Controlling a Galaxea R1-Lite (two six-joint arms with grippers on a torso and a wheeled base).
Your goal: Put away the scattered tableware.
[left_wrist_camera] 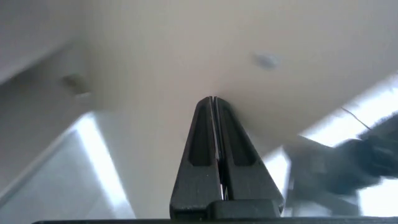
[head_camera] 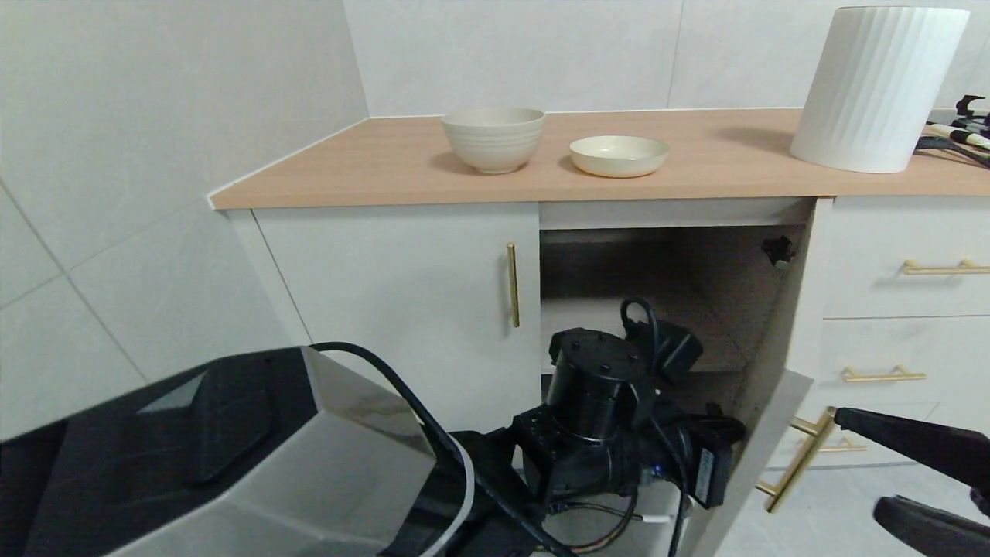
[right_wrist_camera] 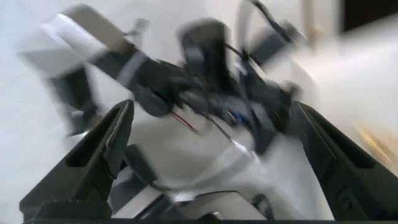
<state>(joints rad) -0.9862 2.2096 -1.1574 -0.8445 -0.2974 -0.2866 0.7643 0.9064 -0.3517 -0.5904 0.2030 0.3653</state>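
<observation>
A cream ribbed round bowl (head_camera: 493,139) stands on the light wooden surface (head_camera: 387,166), toward the corner by the tiled wall. Near it, but not touching, lies a shallow cream round dish (head_camera: 619,155). Well to the right on the same surface stands a tall white ribbed cylinder (head_camera: 878,85), with a few dark-handled utensils (head_camera: 959,133) next to it.

Below, the white cabinet's left door (head_camera: 402,309) is shut, its brass bar handle (head_camera: 513,285) upright. The right door (head_camera: 773,433) stands open and shows a pale shelf (head_camera: 580,333) inside.

The black left arm (head_camera: 611,418) sits low in front of that opening. The left hand (left_wrist_camera: 213,102) has its fingers pressed flat together with nothing between them. The right hand (head_camera: 858,464) is low at the right, near the open door, its fingers (right_wrist_camera: 106,149) spread wide and empty.
</observation>
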